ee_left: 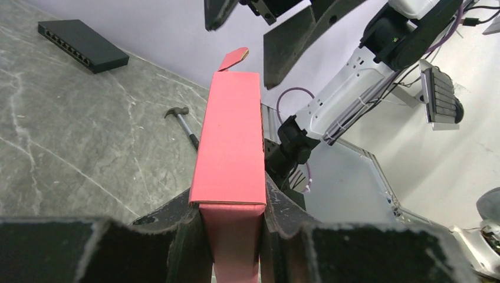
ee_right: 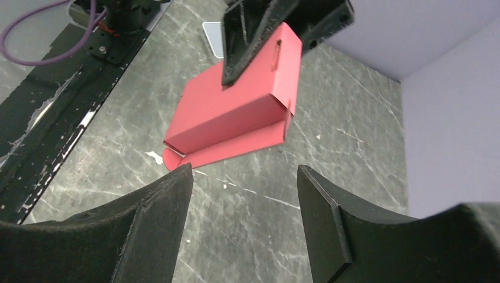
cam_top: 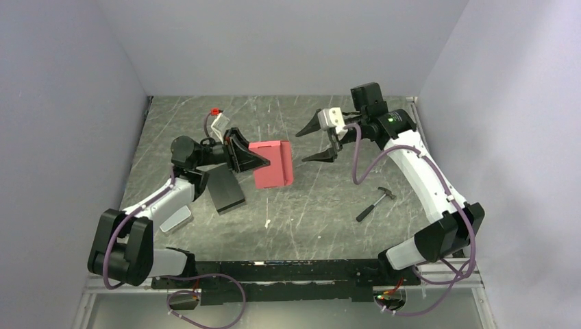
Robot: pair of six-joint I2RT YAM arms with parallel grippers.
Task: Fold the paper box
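Your left pincer (cam_top: 255, 162) is clamped on one end of the red-pink thin cardboard box (cam_top: 273, 164), holding it over the middle of the grey marbled surface (cam_top: 329, 205). Your right pincer (cam_top: 314, 142) gapes empty nearby. The box looks light and easily creased, so pinch its loose flap (ee_right: 236, 150) gently.

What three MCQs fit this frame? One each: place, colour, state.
1. Where is the hammer?
A on the table, right of the box
B on top of the box
C against the back wall

2. What colour is the box?
A blue
B white
C red-pink

3. What is the left gripper doing?
A open, empty
B shut on the box
C out of view

Answers:
1 A: the top view shows it lying on bare tabletop, right of the box.
2 C: every view shows red-pink card.
3 B: the left wrist view shows its jaws clamping the box's sides.
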